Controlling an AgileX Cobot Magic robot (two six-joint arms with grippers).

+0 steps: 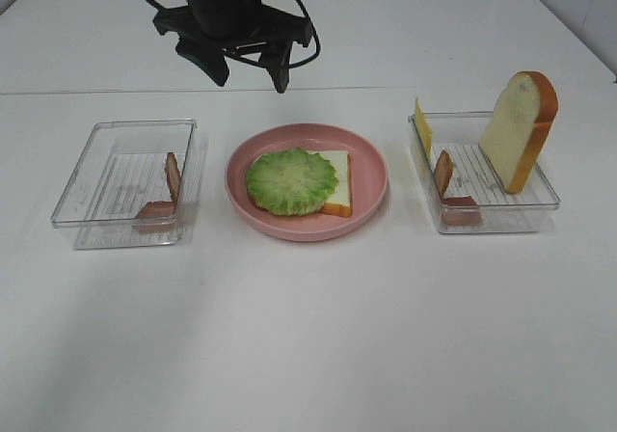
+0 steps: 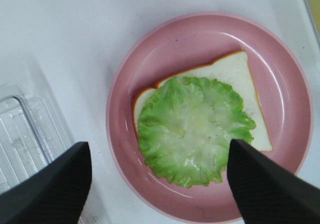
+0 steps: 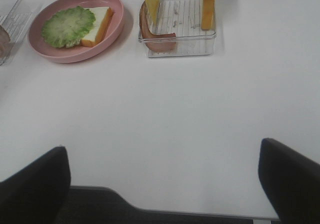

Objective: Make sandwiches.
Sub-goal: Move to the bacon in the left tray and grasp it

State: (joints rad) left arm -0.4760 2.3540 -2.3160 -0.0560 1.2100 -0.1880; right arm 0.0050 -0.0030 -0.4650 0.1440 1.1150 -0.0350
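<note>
A pink plate [image 1: 371,167] in the middle holds a white bread slice [image 1: 339,183] with a round green lettuce leaf [image 1: 291,181] on top. My left gripper [image 1: 251,75] hangs open and empty above the plate's far side; its wrist view shows the lettuce [image 2: 192,129] on the bread [image 2: 235,76] between the open fingers [image 2: 55,189]. A bread slice [image 1: 519,129], yellow cheese [image 1: 422,125] and bacon [image 1: 445,176] stand in the right tray. A bacon strip [image 1: 172,176] leans in the left tray. My right gripper [image 3: 162,184] is open and empty near the table's front edge, out of the exterior view.
Two clear plastic trays flank the plate: the left tray [image 1: 106,167] and the right tray [image 1: 540,196]. The right wrist view shows the plate [image 3: 112,26] and the right tray [image 3: 210,34] far off, and the table's front edge [image 3: 200,215] close below.
</note>
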